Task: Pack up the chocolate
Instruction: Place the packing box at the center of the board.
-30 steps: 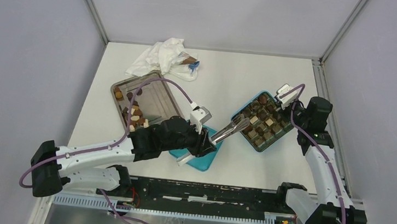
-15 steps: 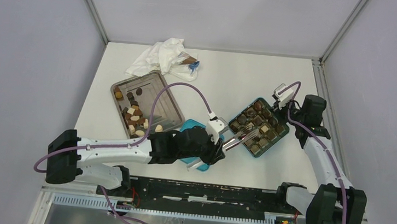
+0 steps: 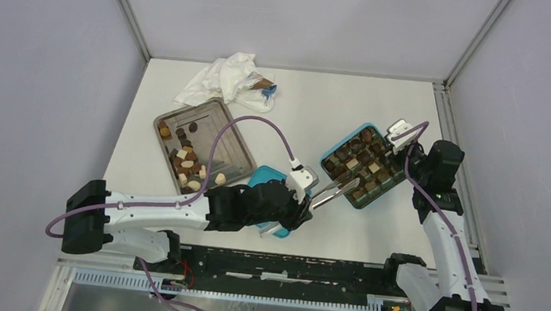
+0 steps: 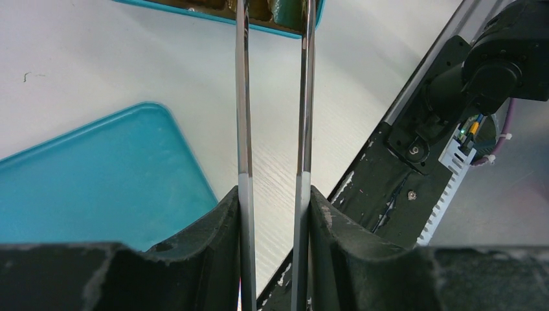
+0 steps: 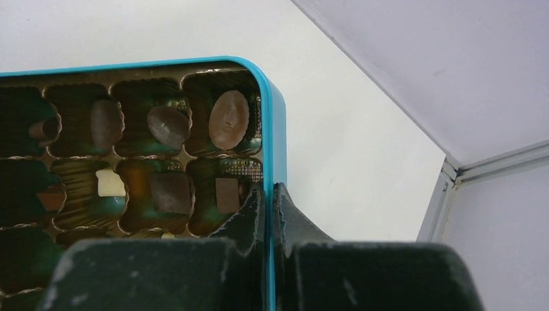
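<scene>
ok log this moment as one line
left fingers: shut on tongs | tongs: tips over teal box | right fingers: shut on teal box wall | chocolate: in box cells, more on metal tray

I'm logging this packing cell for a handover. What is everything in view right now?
teal box: one, teal, right of centre
boxed chocolates: many, brown and cream, in its compartments
metal tray: one, silver, left of centre
loose chocolates: many, brown and cream, on the tray
teal lid: one, under the left arm
white wrapper: one, crumpled, far edge
tongs: one pair, steel, tips at the box
left pincer: black, shut on the tongs
right pincer: black, shut on the box rim
</scene>
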Robot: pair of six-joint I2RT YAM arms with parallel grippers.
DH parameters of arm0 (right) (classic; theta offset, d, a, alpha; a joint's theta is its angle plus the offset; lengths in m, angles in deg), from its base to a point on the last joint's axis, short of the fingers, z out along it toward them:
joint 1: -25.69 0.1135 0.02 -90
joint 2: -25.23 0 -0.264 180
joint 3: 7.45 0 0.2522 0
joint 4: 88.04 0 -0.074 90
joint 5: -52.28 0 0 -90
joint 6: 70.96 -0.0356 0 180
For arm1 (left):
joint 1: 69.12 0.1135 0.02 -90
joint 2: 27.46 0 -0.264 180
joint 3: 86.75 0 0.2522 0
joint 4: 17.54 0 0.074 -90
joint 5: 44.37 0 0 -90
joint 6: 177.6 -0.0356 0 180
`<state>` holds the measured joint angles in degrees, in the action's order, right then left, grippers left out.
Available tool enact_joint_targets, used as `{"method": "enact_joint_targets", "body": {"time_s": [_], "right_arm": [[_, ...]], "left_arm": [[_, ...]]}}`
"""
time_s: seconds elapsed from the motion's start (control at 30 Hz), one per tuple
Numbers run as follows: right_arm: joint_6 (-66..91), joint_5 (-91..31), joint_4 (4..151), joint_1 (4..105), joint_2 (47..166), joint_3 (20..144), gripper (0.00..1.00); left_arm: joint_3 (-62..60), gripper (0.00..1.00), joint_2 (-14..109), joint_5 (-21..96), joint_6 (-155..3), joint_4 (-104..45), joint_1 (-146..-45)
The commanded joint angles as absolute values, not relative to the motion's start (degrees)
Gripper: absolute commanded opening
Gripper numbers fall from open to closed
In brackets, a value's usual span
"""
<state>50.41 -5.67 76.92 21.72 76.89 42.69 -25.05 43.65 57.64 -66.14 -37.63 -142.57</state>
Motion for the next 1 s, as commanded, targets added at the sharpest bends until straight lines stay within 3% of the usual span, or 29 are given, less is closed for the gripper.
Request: {"method": "enact_joint_targets", "body": {"time_s": [0.0, 0.27, 0.7, 0.97], "right_arm": [[48.1, -5.3, 81.5, 21.6, 78.8, 44.2, 0.00], [44.0, -2.2, 71.1, 21.6, 94.9, 51.9, 0.00], [39.6, -4.7, 68.2, 21.2, 108.1, 55.7, 0.05], [39.8, -5.1, 67.5, 20.7, 109.7, 56.3, 0.26]], "left_arm": [[-23.2, 0.02, 42.2, 60.2, -69.6, -34.6, -143.2], [-15.9, 0.02, 47.3, 63.4, -66.0, -45.0, -143.3], [-6.9, 0.02, 55.6, 61.8, -61.7, -56.8, -143.4], [-4.3, 0.02, 59.0, 61.0, -60.4, -60.7, -143.4]]}}
